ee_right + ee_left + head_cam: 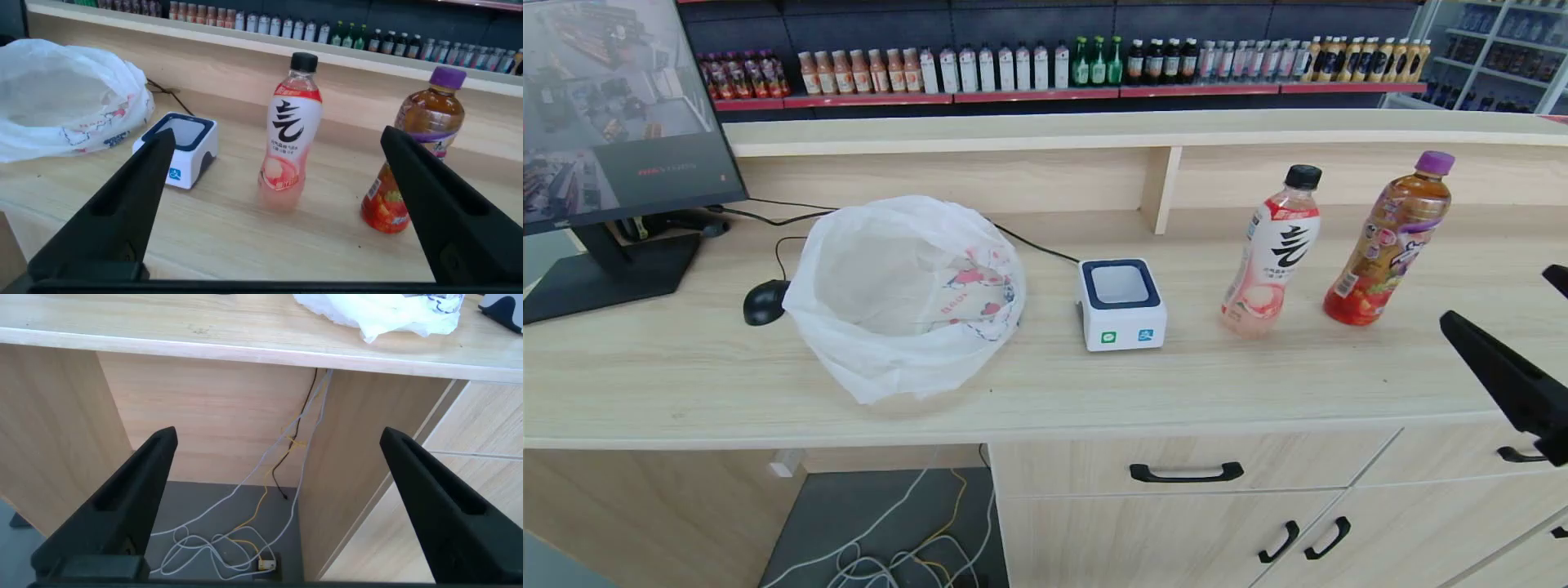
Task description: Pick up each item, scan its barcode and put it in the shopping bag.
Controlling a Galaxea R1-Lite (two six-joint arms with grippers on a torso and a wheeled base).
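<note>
Two bottles stand upright on the wooden counter [1045,384]: a pink bottle with a black cap [1270,253] [288,135] and, to its right, an amber bottle with a purple cap [1390,238] [414,155]. A white scanner box [1121,304] [183,149] sits left of them. The open white shopping bag [904,290] [65,98] [384,312] lies further left. My right gripper [1527,343] [278,216] is open at the counter's right front edge, short of the bottles and holding nothing. My left gripper [278,506] is open in front of the counter's edge, facing the knee space.
A monitor [613,106] stands at the back left, with a black mouse [765,300] beside the bag. A raised ledge [1143,131] runs along the counter's back. Drawers with black handles [1186,472] are below. Loose cables [245,539] lie on the floor under the counter.
</note>
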